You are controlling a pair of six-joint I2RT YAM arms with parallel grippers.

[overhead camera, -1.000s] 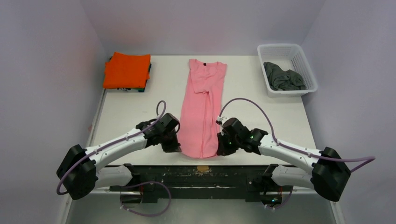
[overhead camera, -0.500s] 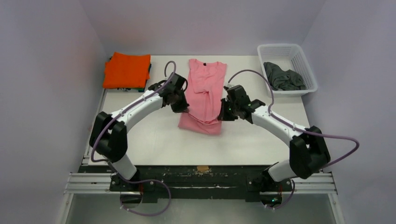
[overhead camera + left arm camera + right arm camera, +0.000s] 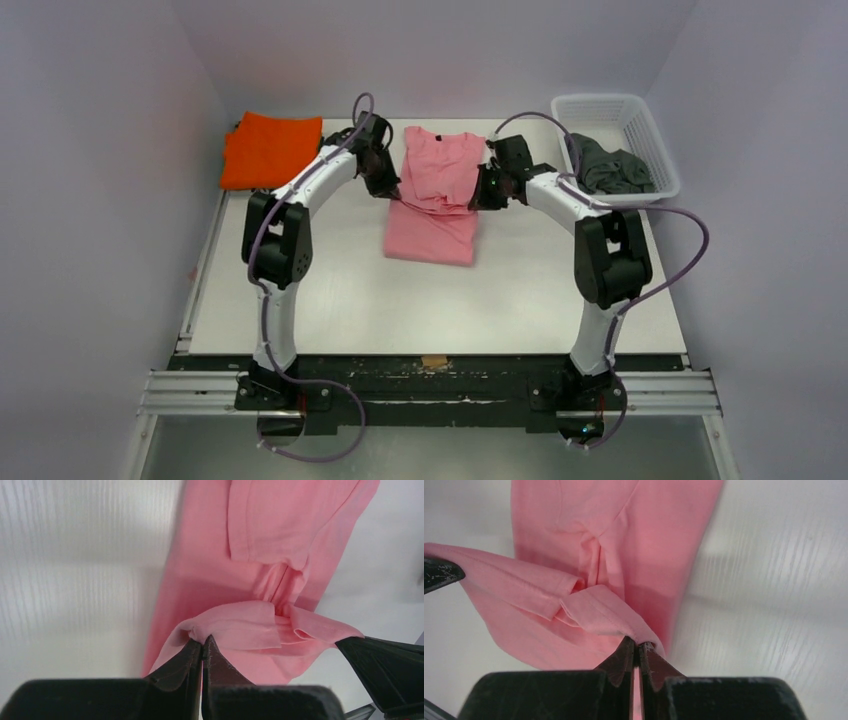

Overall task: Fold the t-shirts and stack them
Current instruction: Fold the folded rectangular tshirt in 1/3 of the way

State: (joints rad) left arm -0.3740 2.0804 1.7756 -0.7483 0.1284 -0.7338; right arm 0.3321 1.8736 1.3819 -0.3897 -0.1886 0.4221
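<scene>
The pink t-shirt (image 3: pixel 437 190) lies in the middle of the table, its near half folded back over the far half. My left gripper (image 3: pixel 384 188) is shut on the shirt's left hem corner (image 3: pixel 210 630). My right gripper (image 3: pixel 482 196) is shut on the right hem corner (image 3: pixel 624 620). Both hold the hem raised over the shirt's upper part. A folded orange t-shirt (image 3: pixel 270 150) lies on darker shirts at the far left. A dark grey t-shirt (image 3: pixel 606 166) lies crumpled in the basket.
The white mesh basket (image 3: pixel 612 104) stands at the far right corner. The white table (image 3: pixel 330 290) runs to walls on the left, back and right. The arms' bases and rail (image 3: pixel 430 385) line the near edge.
Both grippers have carried the pink shirt's hem from the near edge towards the collar, doubling the shirt over. Both arms are now stretched far across the table.
</scene>
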